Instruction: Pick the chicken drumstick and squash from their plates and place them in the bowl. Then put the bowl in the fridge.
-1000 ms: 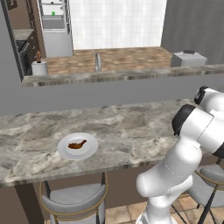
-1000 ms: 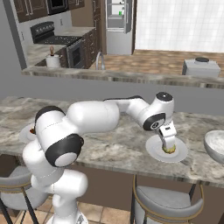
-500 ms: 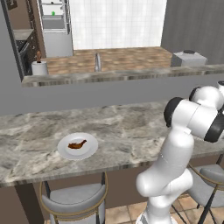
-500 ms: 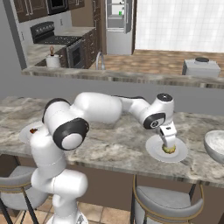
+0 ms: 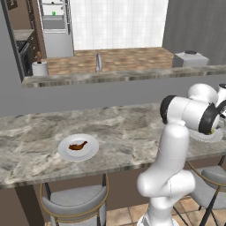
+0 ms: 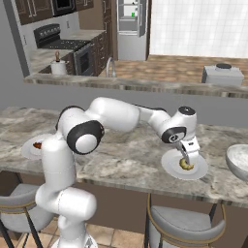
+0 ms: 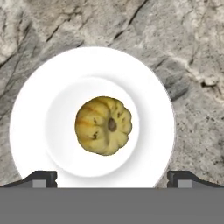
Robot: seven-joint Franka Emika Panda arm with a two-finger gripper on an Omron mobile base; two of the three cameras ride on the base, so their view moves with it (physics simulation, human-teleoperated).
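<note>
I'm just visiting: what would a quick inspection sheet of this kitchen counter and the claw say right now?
Surface: marble counter, bar stools below.
Job's things: squash centred on its plate; chicken drumstick on the other plate; bowl at the counter's right end; fridge open, far back.
Clutter: nothing seen.
Claw: open, above the squash, holding nothing.
Cables: nothing seen.
Surroundings: sink tap, stove, toaster on the back counter.
</note>
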